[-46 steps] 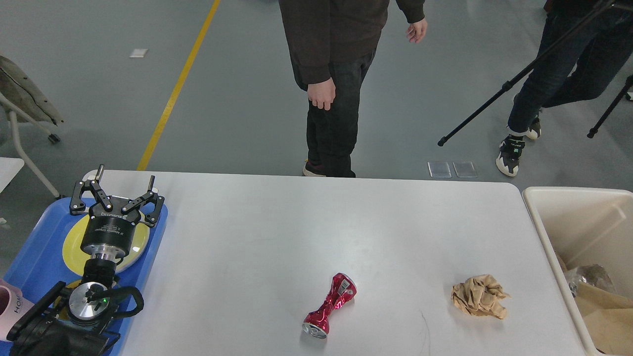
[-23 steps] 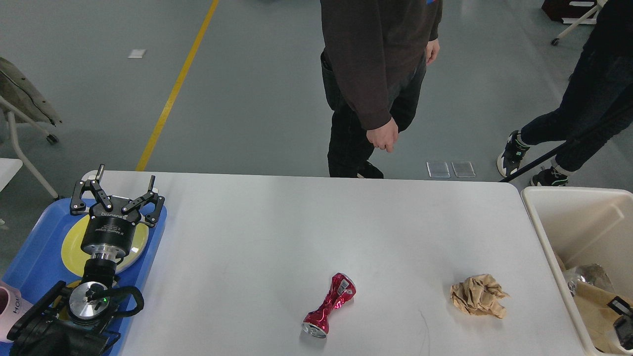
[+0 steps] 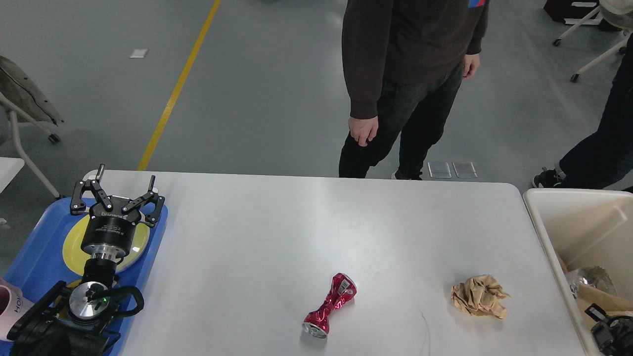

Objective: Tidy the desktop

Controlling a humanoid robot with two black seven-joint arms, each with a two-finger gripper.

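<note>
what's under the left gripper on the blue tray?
A yellow plate sits on the blue tray beneath the open left gripper. The gripper body hides the plate's centre, so whether anything lies on it there can't be told.

Even, bright overhead light fills the scene. The white bench (image 3: pixel 296 237) shows a soft sheen near its far edge and only faint, short shadows under the crushed can (image 3: pixel 330 306) and paper wad (image 3: pixel 477 295). Focus is sharp throughout, without visible blur.
</note>
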